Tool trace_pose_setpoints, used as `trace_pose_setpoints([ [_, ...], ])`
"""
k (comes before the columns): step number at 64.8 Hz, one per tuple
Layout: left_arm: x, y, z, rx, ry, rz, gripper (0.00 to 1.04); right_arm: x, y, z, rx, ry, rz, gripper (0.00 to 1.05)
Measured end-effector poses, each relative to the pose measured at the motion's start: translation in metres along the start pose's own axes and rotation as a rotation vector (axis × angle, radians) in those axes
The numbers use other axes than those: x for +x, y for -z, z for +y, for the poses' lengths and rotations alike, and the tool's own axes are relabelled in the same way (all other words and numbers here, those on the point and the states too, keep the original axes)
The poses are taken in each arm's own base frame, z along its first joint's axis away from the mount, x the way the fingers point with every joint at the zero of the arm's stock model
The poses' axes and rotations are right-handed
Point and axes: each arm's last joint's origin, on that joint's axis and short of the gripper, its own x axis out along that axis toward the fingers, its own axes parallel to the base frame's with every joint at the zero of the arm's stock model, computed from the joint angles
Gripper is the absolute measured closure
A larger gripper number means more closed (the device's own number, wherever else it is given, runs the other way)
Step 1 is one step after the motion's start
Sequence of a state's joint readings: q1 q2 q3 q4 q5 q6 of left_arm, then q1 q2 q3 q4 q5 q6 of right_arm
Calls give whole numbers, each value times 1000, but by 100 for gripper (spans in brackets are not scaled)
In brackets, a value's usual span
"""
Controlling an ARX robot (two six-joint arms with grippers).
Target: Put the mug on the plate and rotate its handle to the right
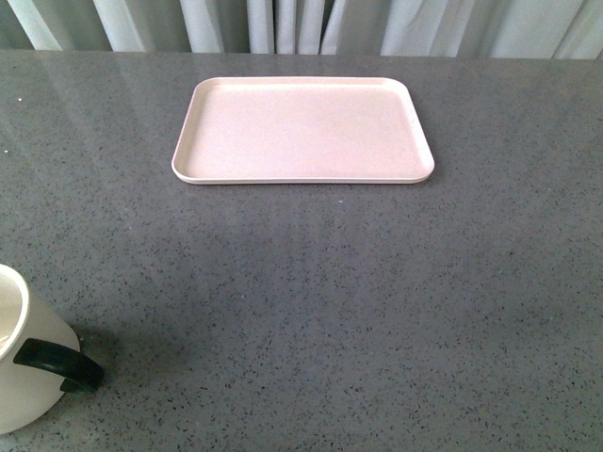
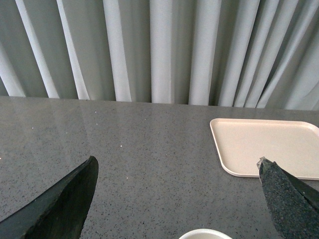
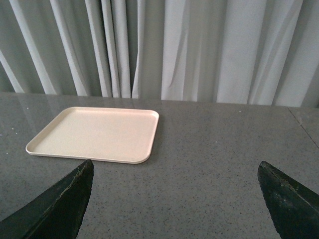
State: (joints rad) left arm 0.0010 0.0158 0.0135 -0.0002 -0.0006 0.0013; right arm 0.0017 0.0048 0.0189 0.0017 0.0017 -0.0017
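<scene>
A dark grey, finely speckled table (image 1: 377,311) fills the front view, with a faint sheen toward its far edge. Two things rest directly on it. At twelve o'clock, close to the far edge, a pale pink rectangular plate (image 1: 301,129) with rounded corners and a low raised rim lies flat, its long side running across. At about eight o'clock, in the near left corner and partly cut off by the frame, a white mug (image 1: 24,377) stands upright. Its black handle (image 1: 58,363) points toward roughly four o'clock. Mug and plate sit well apart, with grey tabletop between them.
</scene>
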Motion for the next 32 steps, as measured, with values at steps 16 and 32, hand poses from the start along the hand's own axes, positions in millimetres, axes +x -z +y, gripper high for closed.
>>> trace_pose_setpoints([
  [16, 0, 0, 0, 0, 0, 0, 9, 0, 0, 0, 0, 0, 0, 9],
  [32, 0, 0, 0, 0, 0, 0, 9, 0, 0, 0, 0, 0, 0, 9],
])
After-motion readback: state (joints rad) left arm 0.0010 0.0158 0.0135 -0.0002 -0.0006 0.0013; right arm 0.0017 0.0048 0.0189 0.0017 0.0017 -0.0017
